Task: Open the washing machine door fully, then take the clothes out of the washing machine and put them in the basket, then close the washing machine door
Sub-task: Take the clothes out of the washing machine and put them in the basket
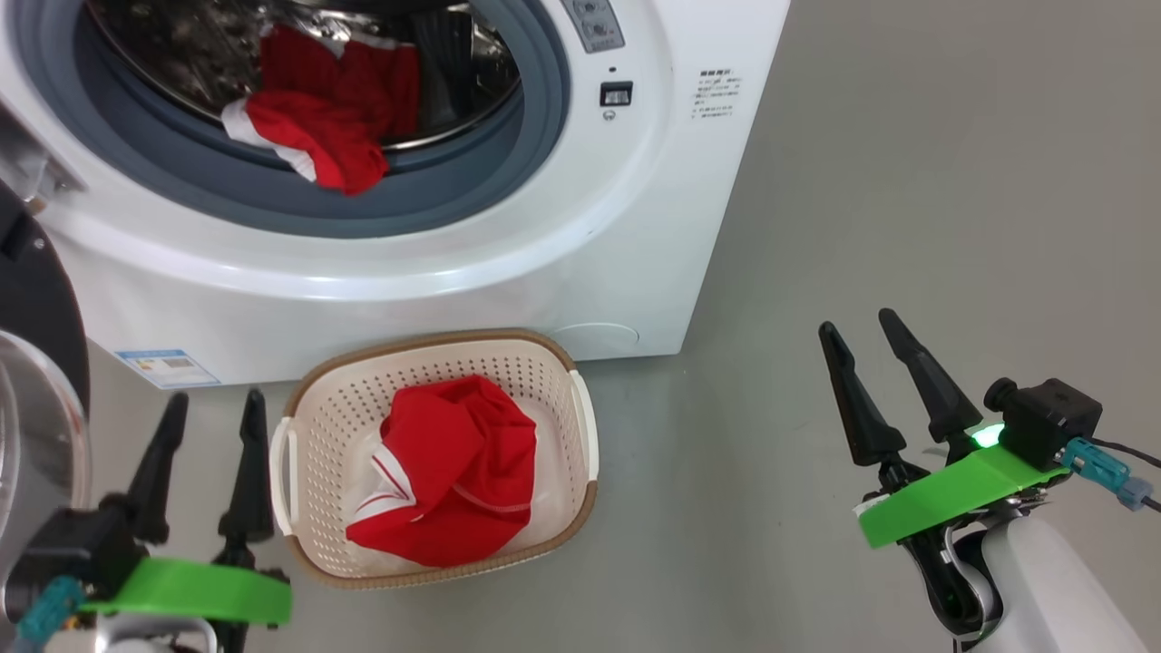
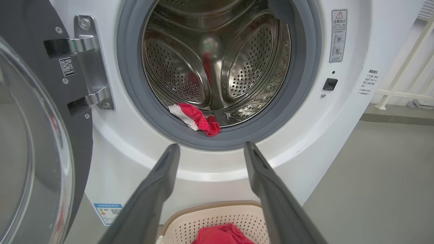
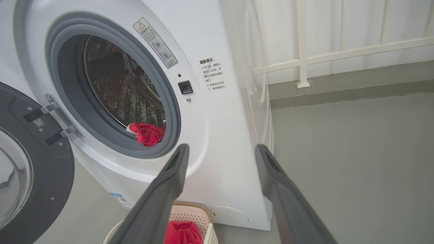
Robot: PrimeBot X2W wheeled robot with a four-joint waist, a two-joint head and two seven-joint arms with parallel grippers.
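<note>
Both grippers hang clear of the work. My left gripper [image 1: 215, 396] has its fingers spread wide and empty, just left of the basket [image 1: 435, 340], and my right gripper [image 1: 858, 322] is equally spread and empty, well off to the right over bare floor. One red garment [image 1: 453, 472] already lies crumpled in the basket, which sits on the floor against the foot of the washing machine [image 1: 580, 236], right under the opening. The other red garment [image 1: 317, 136] is low in the drum [image 2: 217, 61], spilling over the lip onto the grey-blue gasket [image 1: 272, 199]. I cannot tell whether it is one piece or two. My worries are these. A shallow pinch on the overhanging tip could drag only part of the cloth and leave the rest snagged in the gasket fold. A loose hold could drop it on the floor short of the basket. The washing machine door [image 3: 51, 176] stands swung open close by my left arm, so a careless reach from that side might knock it. Any fabric left on the gasket would get trapped when the door closes. Seen from the left wrist, the visible piece lies with its long axis along the drum's lower lip. Its white-striped end points towards the hinge side, and its red tip hangs forward and down towards the basket.
</note>
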